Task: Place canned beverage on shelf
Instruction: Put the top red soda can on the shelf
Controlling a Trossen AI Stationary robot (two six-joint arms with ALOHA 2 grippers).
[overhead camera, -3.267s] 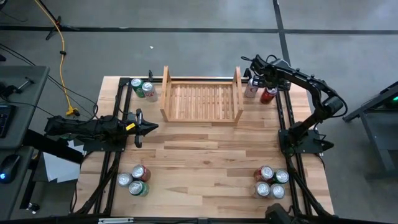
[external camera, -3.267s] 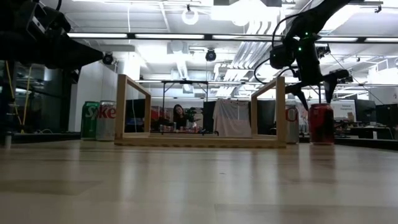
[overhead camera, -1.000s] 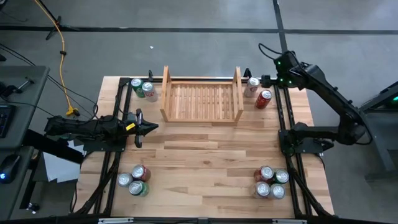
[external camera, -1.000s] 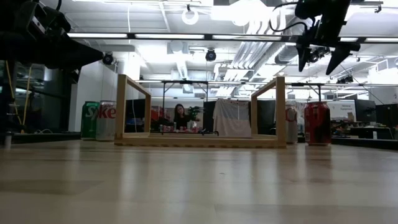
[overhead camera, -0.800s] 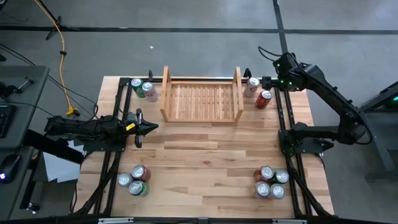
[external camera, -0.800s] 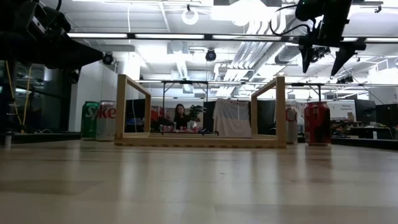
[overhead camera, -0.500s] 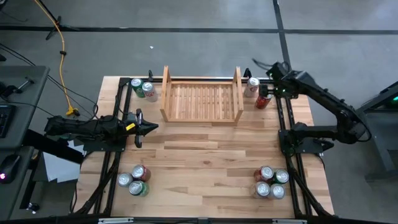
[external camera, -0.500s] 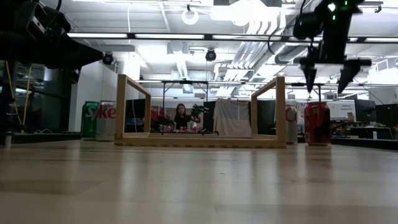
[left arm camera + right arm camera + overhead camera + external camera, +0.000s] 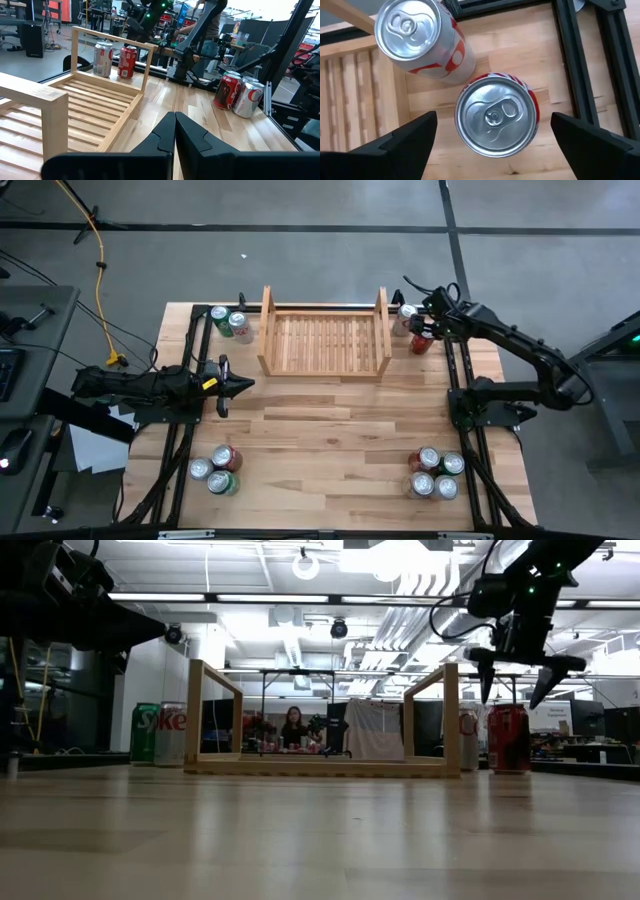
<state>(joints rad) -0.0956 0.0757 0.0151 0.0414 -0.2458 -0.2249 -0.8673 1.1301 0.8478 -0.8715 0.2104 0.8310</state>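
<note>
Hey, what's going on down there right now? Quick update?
Right gripper open above red can. Left gripper shut, idle at table's left. Shelf empty. White can close beside.

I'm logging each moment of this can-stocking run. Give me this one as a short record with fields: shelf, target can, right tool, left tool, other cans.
shelf: low pale wooden slatted rack, nothing on it
target can: upright red drink can, outside the rack's right side board, beside a white-and-red can
right tool: right tool open, above the red can, fingers either side, not touching
left tool: left tool shut, waiting at the table's left side
other cans: pair at far left; clusters near left and near right
</note>
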